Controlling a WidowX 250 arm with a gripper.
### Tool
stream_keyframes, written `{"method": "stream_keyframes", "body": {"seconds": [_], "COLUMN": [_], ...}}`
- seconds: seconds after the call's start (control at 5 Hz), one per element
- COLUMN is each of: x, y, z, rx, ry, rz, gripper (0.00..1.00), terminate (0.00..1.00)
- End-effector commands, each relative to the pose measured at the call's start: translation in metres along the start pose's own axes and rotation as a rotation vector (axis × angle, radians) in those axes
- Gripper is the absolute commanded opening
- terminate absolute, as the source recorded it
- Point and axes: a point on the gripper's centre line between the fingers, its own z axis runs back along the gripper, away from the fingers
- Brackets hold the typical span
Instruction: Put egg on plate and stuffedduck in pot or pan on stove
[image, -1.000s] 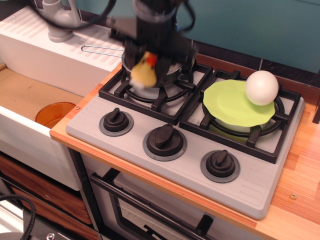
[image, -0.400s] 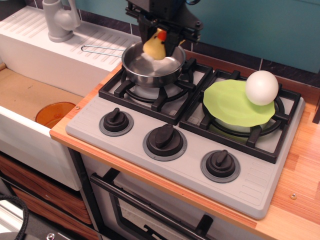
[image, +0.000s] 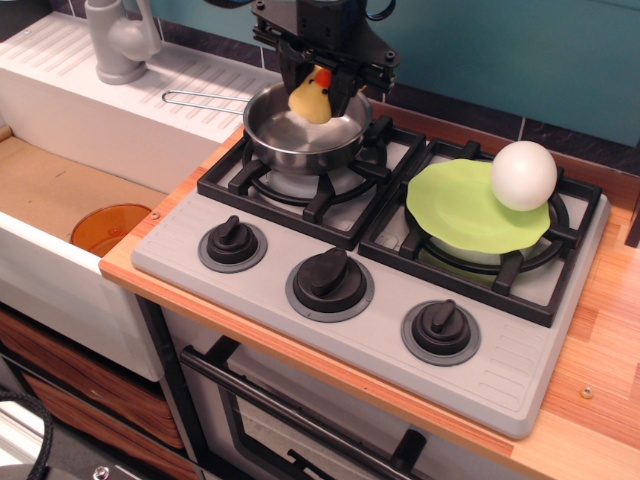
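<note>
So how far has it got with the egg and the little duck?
The egg already sits on the green plate, at its far right edge, so that half looks done. The pincer is holding the yellow duck at the steel pan on the stove's left burner. What's left is to let the duck go and pull the arm away.

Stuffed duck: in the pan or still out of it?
Not clear: the stuffed duck is held at the pan, between the end effector fingers. How high it is, or whether it touches the bottom, cannot tell.
</note>
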Motion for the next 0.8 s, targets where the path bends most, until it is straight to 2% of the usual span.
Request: {"method": "stream_keyframes", "body": {"seconds": [0.0, 0.6], "x": [-0.001, -0.003], "y": [-0.006, -0.017], "z": [0.0, 0.031], "rx": [-0.01, -0.005], "ry": [-0.036, 0.0], "rz": [0.007, 0.009], "gripper": [1.0, 1.0], "terminate": [0.0, 0.0]}}
